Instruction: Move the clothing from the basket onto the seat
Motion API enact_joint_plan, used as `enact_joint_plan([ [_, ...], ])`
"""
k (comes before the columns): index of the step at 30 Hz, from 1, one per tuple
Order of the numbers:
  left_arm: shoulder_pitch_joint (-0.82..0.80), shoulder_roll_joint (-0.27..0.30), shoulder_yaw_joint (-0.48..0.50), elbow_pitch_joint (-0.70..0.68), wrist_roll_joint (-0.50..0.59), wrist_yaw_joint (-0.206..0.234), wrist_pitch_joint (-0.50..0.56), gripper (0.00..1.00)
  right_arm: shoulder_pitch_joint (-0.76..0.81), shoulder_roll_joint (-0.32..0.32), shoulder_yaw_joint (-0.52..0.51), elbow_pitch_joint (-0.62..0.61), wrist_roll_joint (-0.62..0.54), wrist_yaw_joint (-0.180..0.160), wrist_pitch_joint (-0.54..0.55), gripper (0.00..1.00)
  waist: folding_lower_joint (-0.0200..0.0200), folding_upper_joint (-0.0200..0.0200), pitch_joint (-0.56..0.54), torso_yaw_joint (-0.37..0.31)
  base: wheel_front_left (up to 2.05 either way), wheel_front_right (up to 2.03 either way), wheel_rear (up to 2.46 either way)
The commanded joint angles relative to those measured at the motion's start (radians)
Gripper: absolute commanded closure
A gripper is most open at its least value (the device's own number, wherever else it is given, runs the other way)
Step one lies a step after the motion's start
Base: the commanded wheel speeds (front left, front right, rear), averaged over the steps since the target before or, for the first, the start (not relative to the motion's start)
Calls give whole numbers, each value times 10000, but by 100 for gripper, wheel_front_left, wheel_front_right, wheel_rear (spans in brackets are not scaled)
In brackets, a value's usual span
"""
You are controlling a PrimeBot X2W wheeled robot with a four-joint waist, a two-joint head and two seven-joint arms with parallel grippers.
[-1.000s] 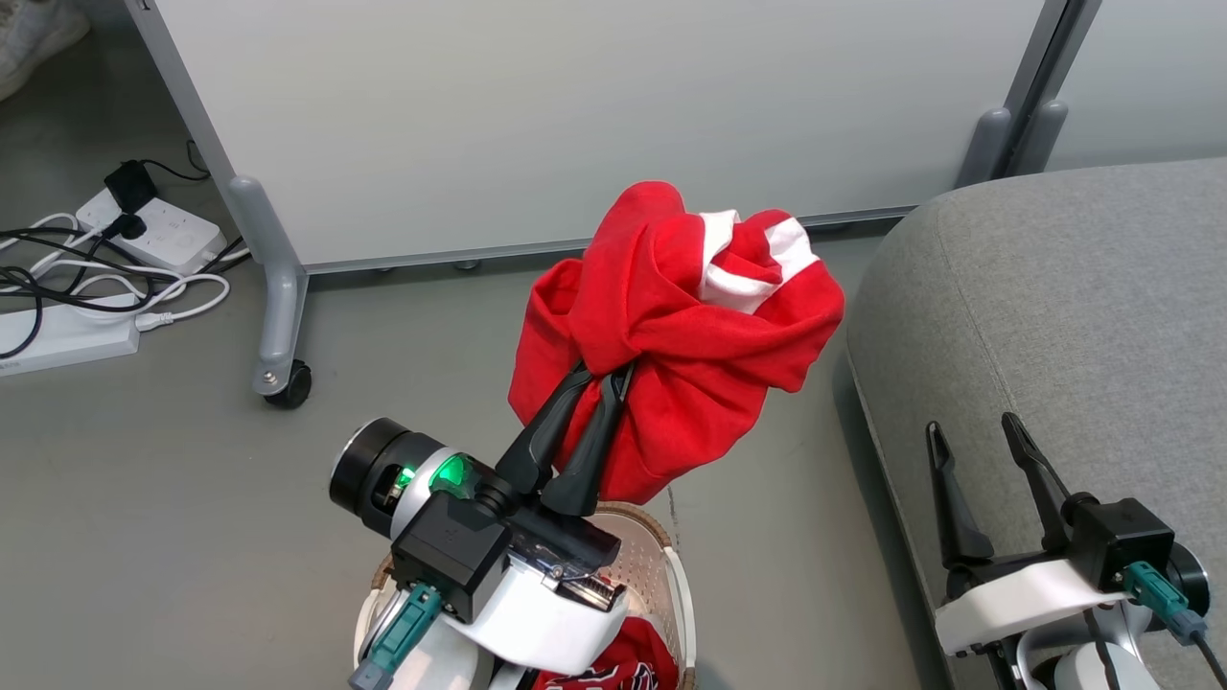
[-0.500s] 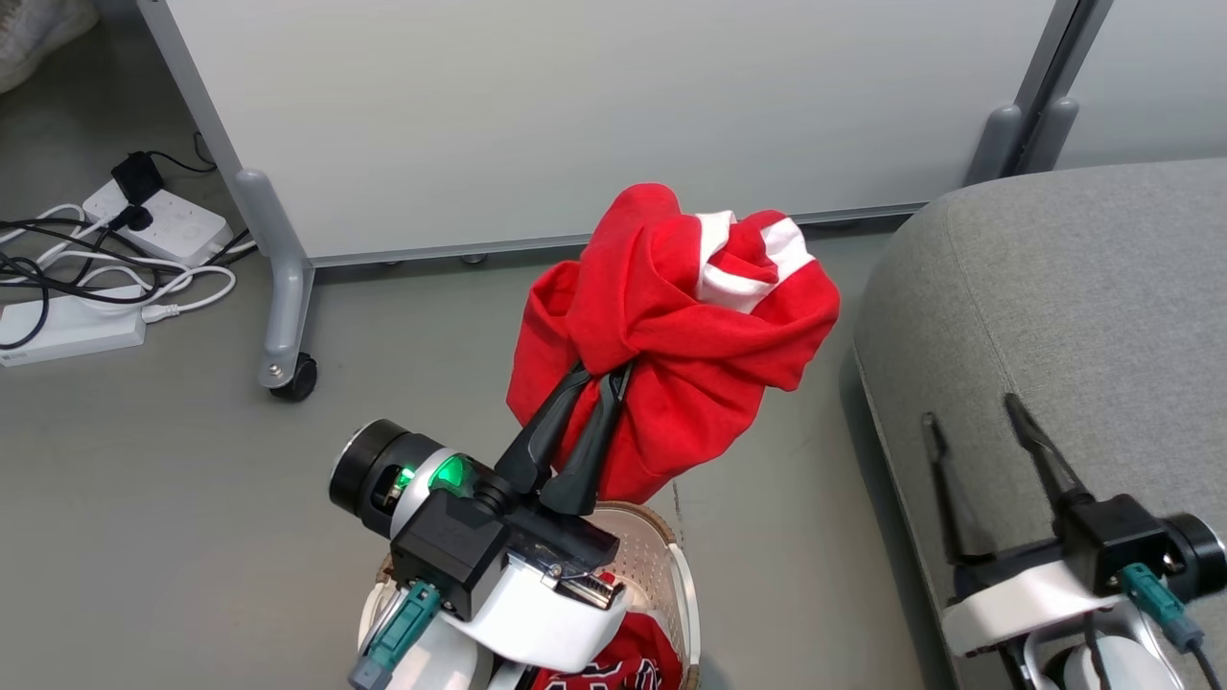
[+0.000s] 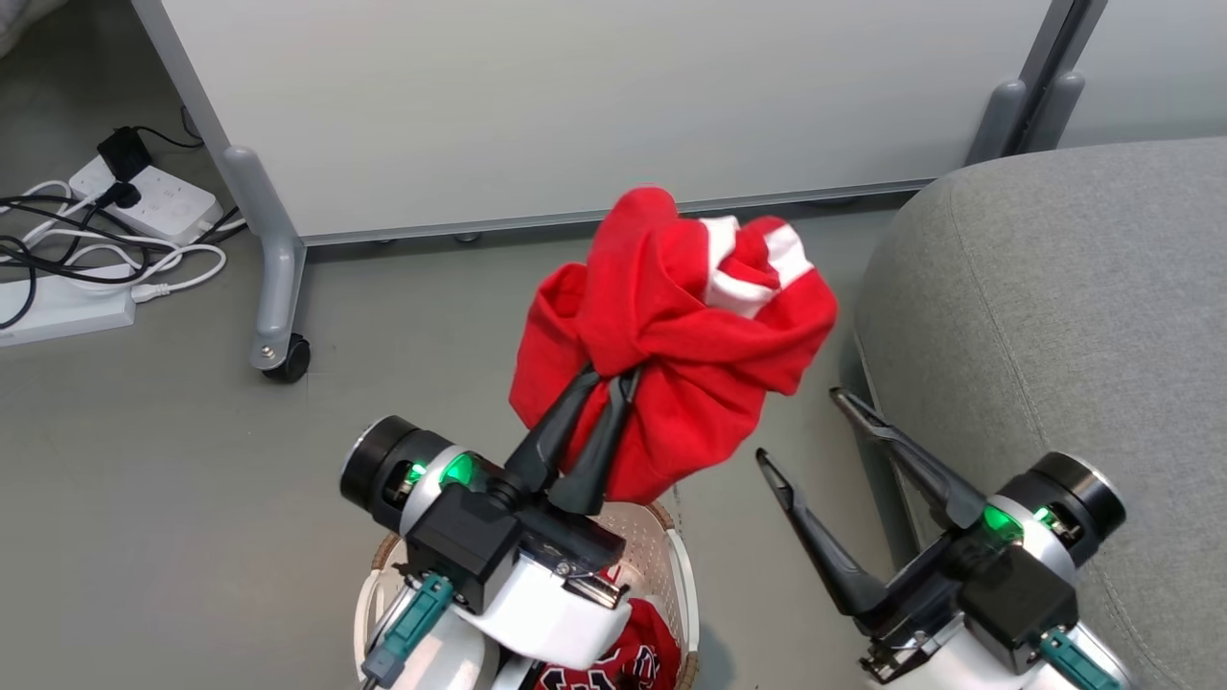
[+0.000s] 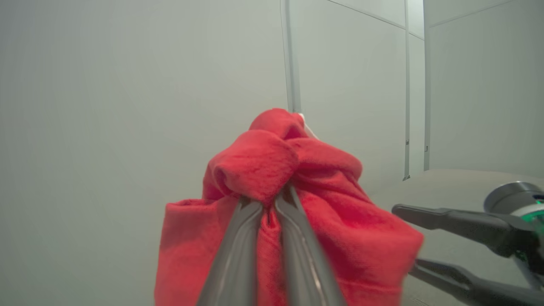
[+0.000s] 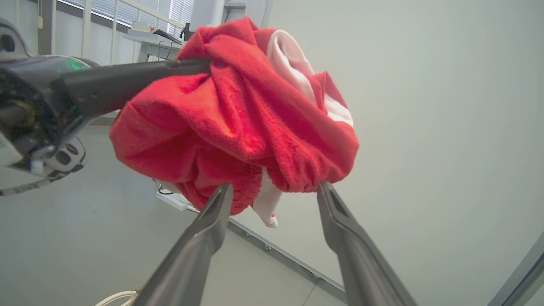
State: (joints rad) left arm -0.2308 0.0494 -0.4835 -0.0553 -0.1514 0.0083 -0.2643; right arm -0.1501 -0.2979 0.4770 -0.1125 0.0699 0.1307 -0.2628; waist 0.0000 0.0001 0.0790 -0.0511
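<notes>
Holding a red striped garment bunched up clear above the basket, left end effector clenched on a gathered fold near its middle. We judge it light, soft and floppy, not fragile. It'll sag and swing, so pinch a thick fold, not a loose hem. A second red garment lies in the basket. The seat is right of the basket. Versus a second ago: right end effector, jaws spread and empty, has swung from far right of the basket in toward the hanging cloth. Left grip unchanged.
</notes>
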Motion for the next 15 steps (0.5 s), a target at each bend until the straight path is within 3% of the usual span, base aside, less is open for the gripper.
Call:
enact_joint_plan([
  [1,-159,24,-72,51,-1,-104,-3,100,-181,-89,172,-100,51,2,15,0,0,-1,-2,31,0,0,0],
  [8,-197,21,-480,186,153,-424,-3,100,-555,-147,602,-20,-233,2,16,0,0,-1,38,106,0,0,0],
  [15,-104,23,-968,440,46,-680,-3,100,-721,144,279,352,-645,2,15,0,0,-1,44,221,0,0,0],
])
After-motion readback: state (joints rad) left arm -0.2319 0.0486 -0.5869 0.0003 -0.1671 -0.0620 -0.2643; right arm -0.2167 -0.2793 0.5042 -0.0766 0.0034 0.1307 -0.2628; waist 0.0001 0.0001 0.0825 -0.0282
